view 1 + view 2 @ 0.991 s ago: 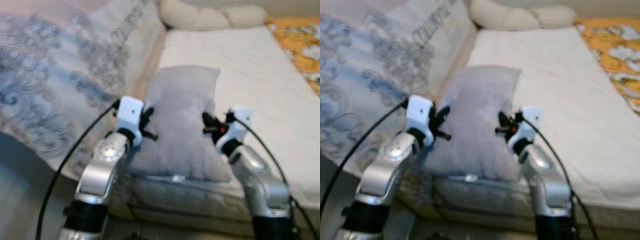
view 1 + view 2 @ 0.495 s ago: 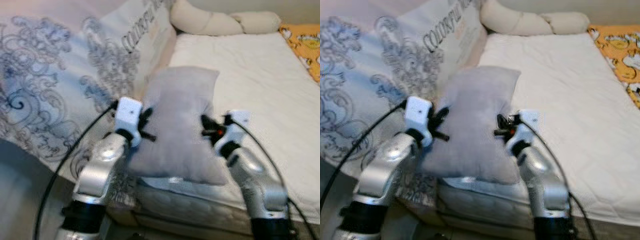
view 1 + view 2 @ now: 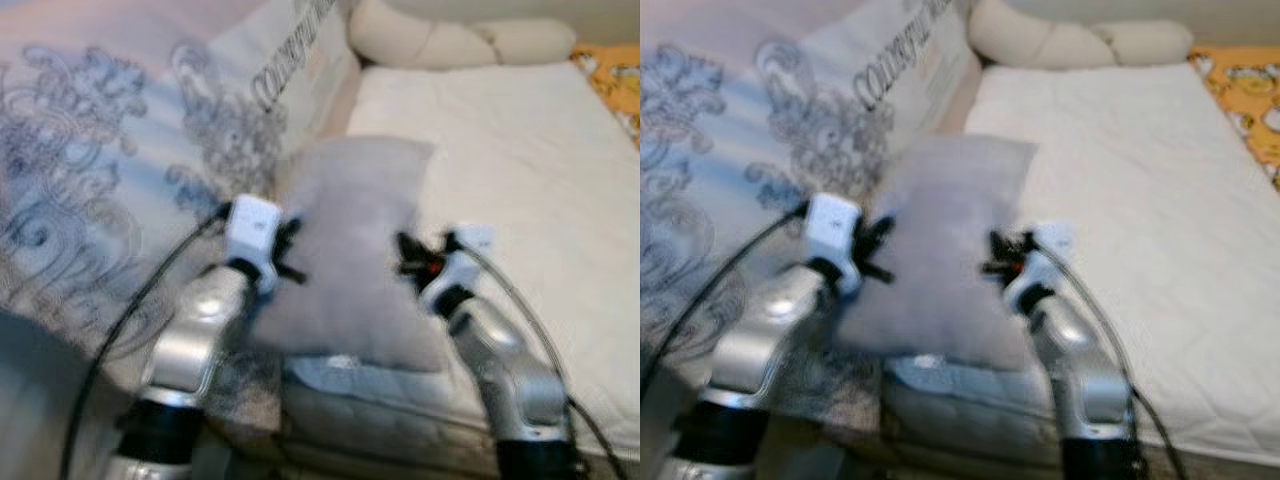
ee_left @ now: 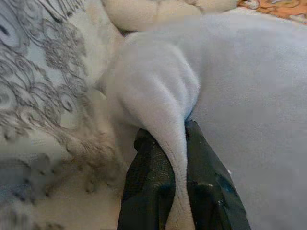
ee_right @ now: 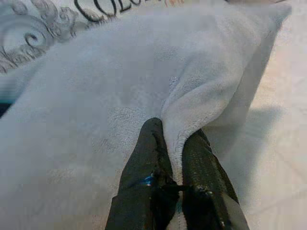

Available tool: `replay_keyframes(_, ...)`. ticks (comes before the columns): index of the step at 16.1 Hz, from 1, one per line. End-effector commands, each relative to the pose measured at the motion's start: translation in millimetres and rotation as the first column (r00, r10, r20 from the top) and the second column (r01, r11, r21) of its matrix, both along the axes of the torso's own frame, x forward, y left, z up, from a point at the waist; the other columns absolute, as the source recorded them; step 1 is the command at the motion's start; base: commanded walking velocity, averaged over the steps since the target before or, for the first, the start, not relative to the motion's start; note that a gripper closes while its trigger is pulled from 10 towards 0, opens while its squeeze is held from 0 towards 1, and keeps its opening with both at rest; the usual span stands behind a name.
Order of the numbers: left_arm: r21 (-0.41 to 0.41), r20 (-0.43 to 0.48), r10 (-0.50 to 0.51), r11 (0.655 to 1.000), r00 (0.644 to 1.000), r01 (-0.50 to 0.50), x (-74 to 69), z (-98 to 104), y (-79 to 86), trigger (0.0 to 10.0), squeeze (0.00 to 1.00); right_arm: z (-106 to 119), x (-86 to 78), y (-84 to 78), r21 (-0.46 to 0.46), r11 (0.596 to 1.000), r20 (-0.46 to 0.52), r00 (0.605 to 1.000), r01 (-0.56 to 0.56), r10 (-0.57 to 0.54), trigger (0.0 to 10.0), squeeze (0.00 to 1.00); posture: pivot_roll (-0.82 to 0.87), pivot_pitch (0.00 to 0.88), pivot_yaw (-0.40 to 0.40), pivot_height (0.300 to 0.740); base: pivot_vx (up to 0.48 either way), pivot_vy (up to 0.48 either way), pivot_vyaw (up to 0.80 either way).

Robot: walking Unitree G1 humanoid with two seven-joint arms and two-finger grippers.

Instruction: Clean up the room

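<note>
A grey pillow (image 3: pixel 360 255) is held over the bed (image 3: pixel 520 170) edge, pinched at its sides by the left gripper (image 4: pixel 175 158) and right gripper (image 5: pixel 175 153), each clamped on a fabric fold. Carrying is judged underway; placement toward the bedhead is called for next.

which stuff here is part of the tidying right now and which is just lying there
In the job: grey pillow, pinched on its edges by the left gripper and the right gripper.

Lying about: patterned duvet, cream bolster, white mattress, orange cloth.
</note>
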State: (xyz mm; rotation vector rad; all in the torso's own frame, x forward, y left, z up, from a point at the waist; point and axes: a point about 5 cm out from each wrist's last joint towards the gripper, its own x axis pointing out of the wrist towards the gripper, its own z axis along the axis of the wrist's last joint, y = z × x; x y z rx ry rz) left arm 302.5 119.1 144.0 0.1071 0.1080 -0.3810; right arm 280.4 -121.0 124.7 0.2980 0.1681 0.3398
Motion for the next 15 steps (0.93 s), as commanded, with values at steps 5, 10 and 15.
replay_keyframes(5,-0.008,0.059,-0.041,0.999,0.997,0.042,1.5,13,-10.7,10.0,0.0,8,0.2,-8.4,-0.016,1.0,0.047,0.999,0.02,-0.019,10.0,0.0,-0.03,0.0,0.105,0.74,0.283,0.0,-0.15)
replay_keyframes(10,-0.006,0.053,-0.046,0.999,0.998,0.046,-1.1,11,-11.2,10.0,0.0,8,2.6,-5.7,-0.02,1.0,0.047,0.999,0.006,-0.005,10.0,0.0,-0.03,0.0,0.095,0.74,0.28,0.0,0.0)
replay_keyframes(15,0.052,0.074,-0.148,0.988,0.986,0.145,8.2,18,-28.6,10.0,0.0,-4,8.8,-9.0,-0.042,0.998,-0.018,0.998,0.053,-0.054,10.0,0.0,-0.01,0.0,0.078,0.74,0.0,0.0,0.0)
